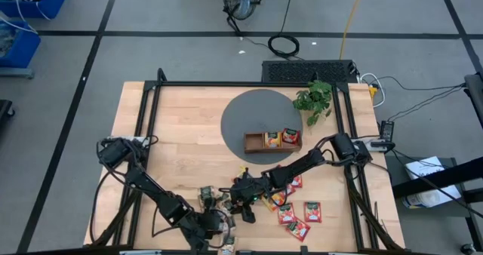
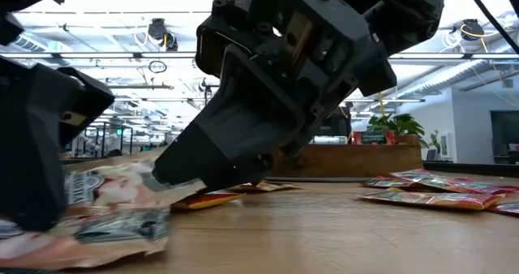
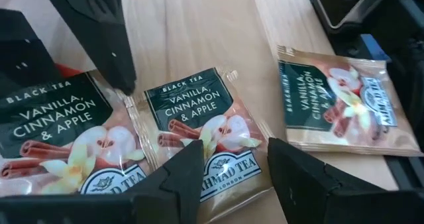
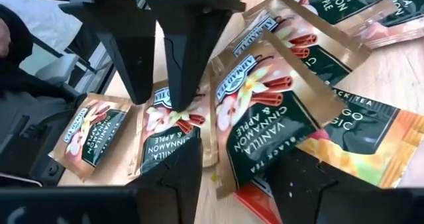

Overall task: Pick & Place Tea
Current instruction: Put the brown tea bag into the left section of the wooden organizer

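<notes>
Near the table's front edge, left gripper (image 3: 228,168) parted over a beige vanilla-cinnamon-apple sachet (image 3: 202,134), grasping nothing; twin sachets lying flat either side. Facing it, right gripper (image 4: 228,177) parted too, fingers straddling a tilted beige sachet (image 4: 265,111), not clenched on it. More red and orange tea sachets (image 1: 302,213) scattered on the pale wooden table (image 1: 189,127); two already standing in the wooden tray (image 1: 272,142) on a grey round mat (image 1: 249,112), beside a small plant (image 1: 315,100). Beyond, grey floor, cables and a bright open workshop.

Bright, even overhead light; low view's foreground blurred.
</notes>
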Robot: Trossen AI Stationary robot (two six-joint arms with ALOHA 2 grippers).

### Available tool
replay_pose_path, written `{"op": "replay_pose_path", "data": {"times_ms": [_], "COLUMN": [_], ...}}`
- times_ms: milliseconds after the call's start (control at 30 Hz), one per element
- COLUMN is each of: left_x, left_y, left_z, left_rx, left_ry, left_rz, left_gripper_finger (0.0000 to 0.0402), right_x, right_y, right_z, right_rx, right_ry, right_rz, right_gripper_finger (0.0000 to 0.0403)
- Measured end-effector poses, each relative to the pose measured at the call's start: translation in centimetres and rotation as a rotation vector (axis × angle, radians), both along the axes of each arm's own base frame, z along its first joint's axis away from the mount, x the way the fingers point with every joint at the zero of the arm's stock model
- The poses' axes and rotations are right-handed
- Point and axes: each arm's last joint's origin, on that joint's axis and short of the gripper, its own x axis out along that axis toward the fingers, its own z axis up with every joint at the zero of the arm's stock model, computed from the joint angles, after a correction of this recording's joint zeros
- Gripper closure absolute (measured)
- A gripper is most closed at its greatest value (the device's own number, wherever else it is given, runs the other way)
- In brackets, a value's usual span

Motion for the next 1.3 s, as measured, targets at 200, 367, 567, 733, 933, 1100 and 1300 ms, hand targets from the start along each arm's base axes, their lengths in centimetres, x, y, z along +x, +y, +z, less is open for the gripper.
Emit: {"op": "replay_pose_path", "data": {"times_ms": [200, 367, 567, 733, 933, 1100, 1300], "left_x": [0.3, 0.4, 0.1, -0.1, -0.2, -0.3, -0.3], "left_y": [0.3, 0.2, -0.1, -0.4, -0.4, -0.5, -0.5], "left_z": [0.0, 0.0, 0.1, 0.1, 0.3, 0.3, 0.4], "left_rx": [-0.015, -0.023, -0.013, 0.000, 0.001, 0.013, 0.059], "left_ry": [0.013, 0.008, -0.010, -0.026, -0.028, -0.031, -0.058], "left_rz": [-0.012, -0.014, -0.020, -0.014, -0.014, -0.022, -0.043], "left_gripper_finger": [0.0229, 0.0229, 0.0229, 0.0229, 0.0229, 0.0229, 0.0229], "right_x": [0.1, 0.1, 0.0, -0.2, -0.6, -1.7, -2.2], "right_y": [-0.1, -0.1, -0.6, -1.5, -2.4, -2.8, -3.7], "right_z": [0.1, 0.3, 1.8, 4.0, 7.3, 9.1, 12.6], "right_rx": [-0.019, -0.064, -0.116, -0.184, -0.194, -0.207, -0.399], "right_ry": [-0.032, -0.065, -0.085, -0.115, -0.148, -0.066, 0.225], "right_rz": [0.016, 0.059, 0.097, 0.096, 0.093, 0.093, 0.050], "right_gripper_finger": [0.0323, 0.0392, 0.0397, 0.0401, 0.0402, 0.0402, 0.0403]}}
